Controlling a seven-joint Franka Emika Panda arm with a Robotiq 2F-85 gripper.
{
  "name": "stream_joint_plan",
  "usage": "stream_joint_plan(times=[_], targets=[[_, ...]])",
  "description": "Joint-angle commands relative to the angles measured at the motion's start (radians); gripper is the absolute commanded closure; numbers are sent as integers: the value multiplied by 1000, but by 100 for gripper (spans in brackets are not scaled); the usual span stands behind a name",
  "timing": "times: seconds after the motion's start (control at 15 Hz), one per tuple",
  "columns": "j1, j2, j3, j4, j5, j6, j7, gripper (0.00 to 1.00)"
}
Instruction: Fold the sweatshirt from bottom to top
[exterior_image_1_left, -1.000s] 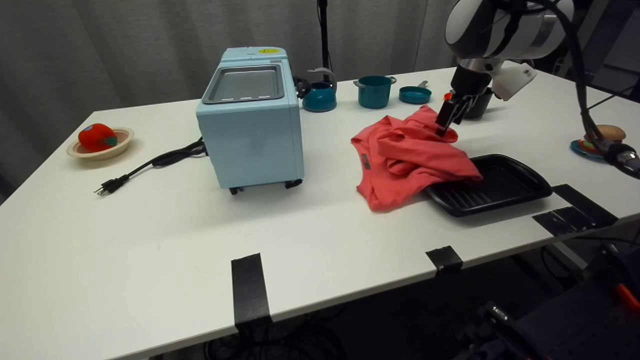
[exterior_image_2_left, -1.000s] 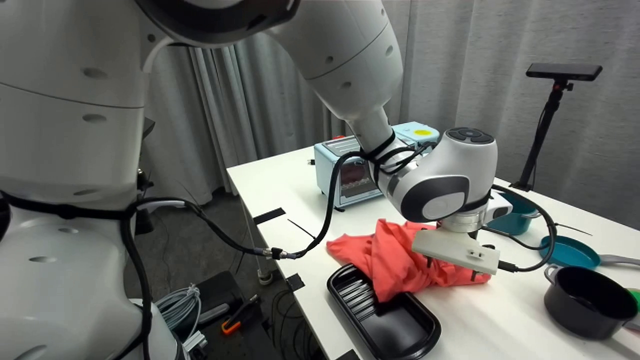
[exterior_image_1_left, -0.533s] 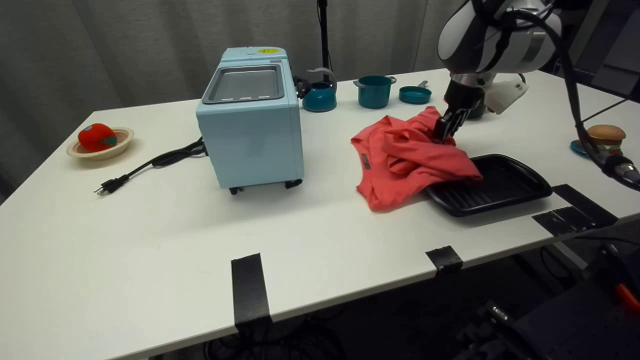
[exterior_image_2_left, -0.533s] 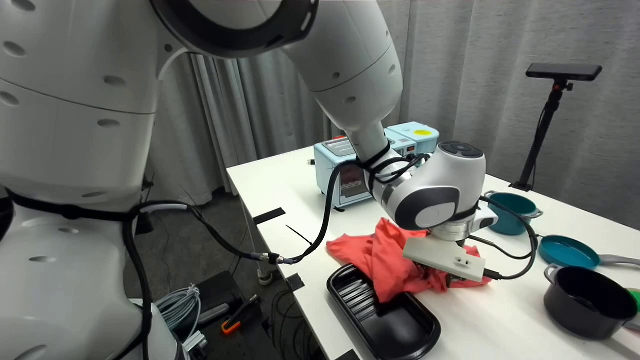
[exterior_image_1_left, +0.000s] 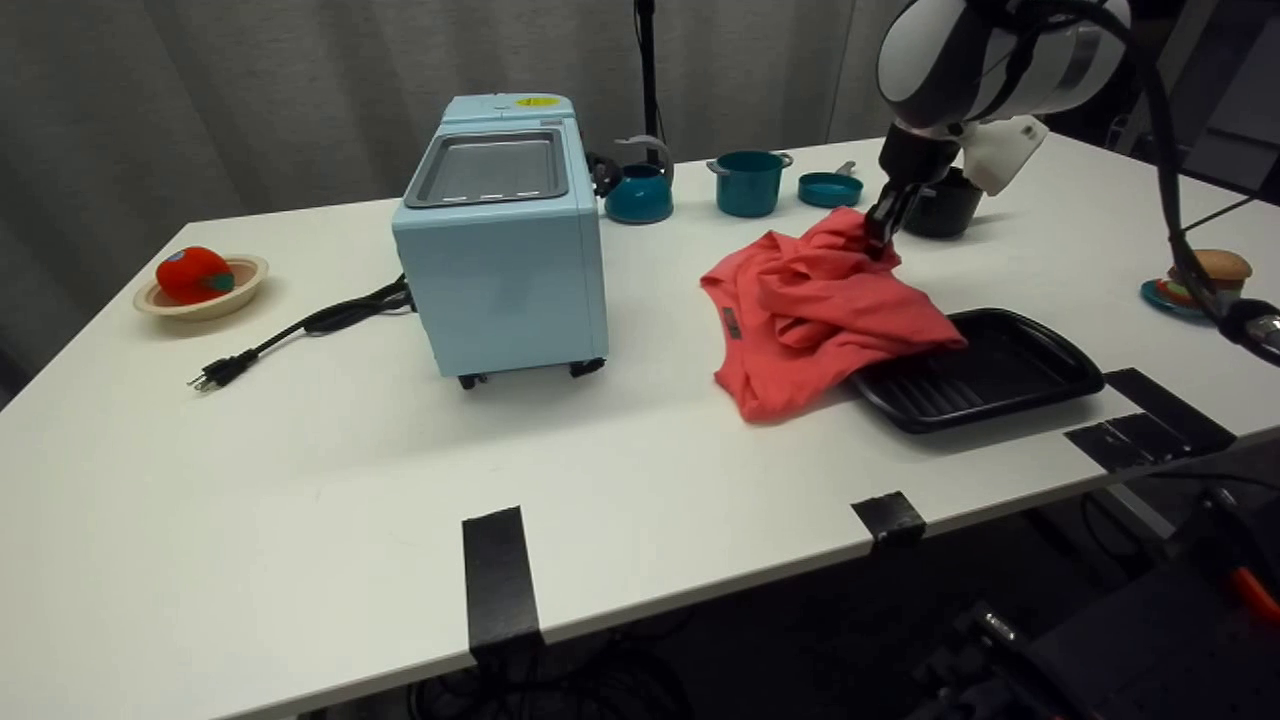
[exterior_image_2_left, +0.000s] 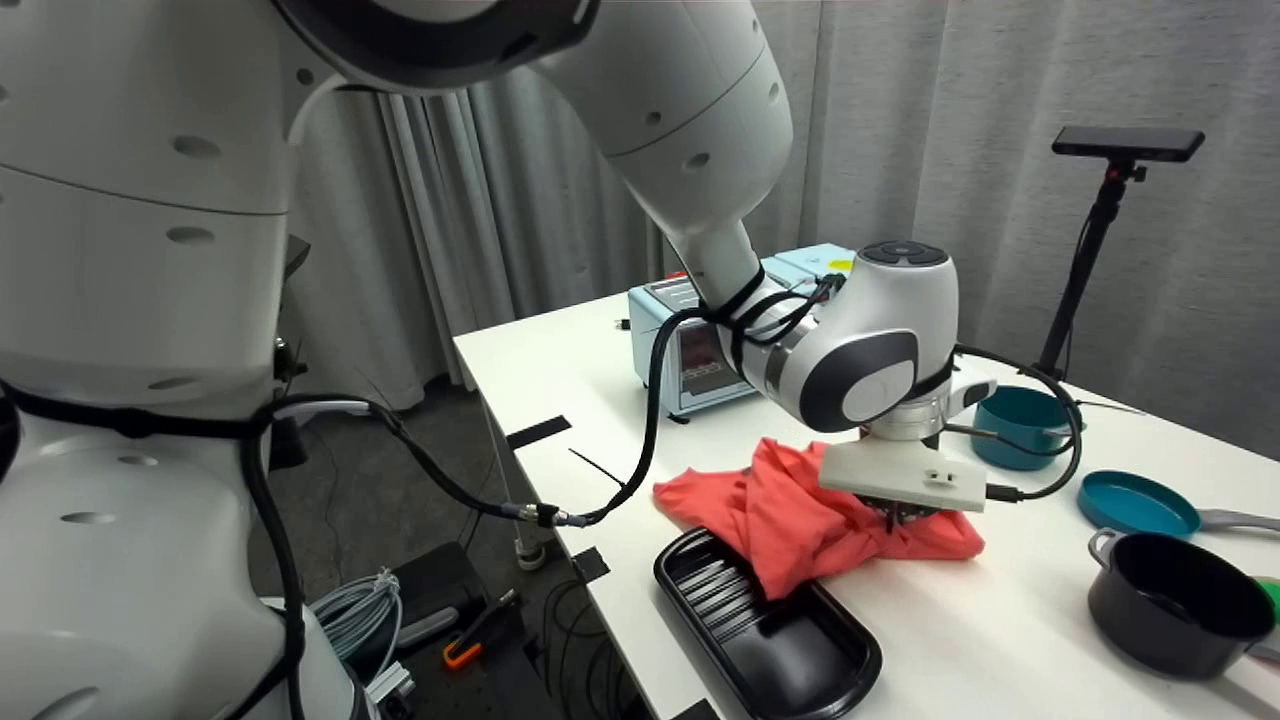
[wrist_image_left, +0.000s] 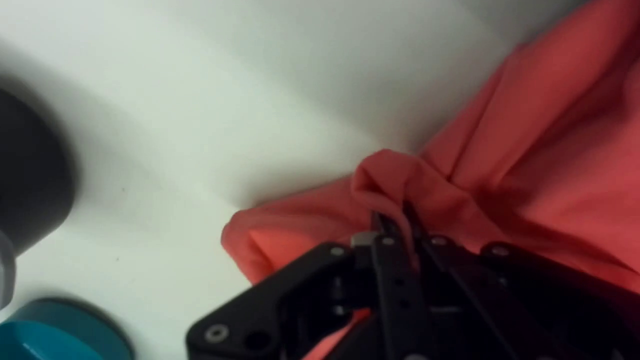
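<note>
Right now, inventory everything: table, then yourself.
sweatshirt: 1, red, overlapping tray
tray: 1, black, near table edge
oven: 1, light blue, beside sweatshirt
cord: 1, black, beside oven
kettle: 1, teal, beside oven
stockpot: 1, teal, beside kettle
pan: 1, teal, beside stockpot
pot: 1, black, beside pan
vegetable: 1, red, in beige bowl
burger: 1, brown, on teal plate
stand: 1, black, table edge
tape strips: several, black, table edge
arm: 1, white, above sweatshirt
fingers: 2, black, pinching sweatshirt

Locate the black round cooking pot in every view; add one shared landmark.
In an exterior view: the pot at upper right, partly behind the black gripper.
In an exterior view: the pot at lower right.
In the wrist view: the pot at the left edge, cut off.
Shared landmark: the red fabric sweatshirt, in all three.
</note>
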Motion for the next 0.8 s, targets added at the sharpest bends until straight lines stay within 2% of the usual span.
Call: stream_joint_plan(times=[0.0,0.13,0.2,0.27,0.4,0.53,0.6,0.73], targets=[[27,-79,-7,-35,-70,24,56,99],[52,-97,-13,-30,-97,-7,99,99],[61,-102,-15,-27,-108,-16,119,91],[68,-106,-14,-27,-118,-27,139,69],[78,-107,-14,-27,-133,-39,174,65],[82,-98,-13,12,-140,-86,196,51],[80,-96,-10,2,-135,-79,204,85],[75,-89,-2,-3,-122,-63,208,88]])
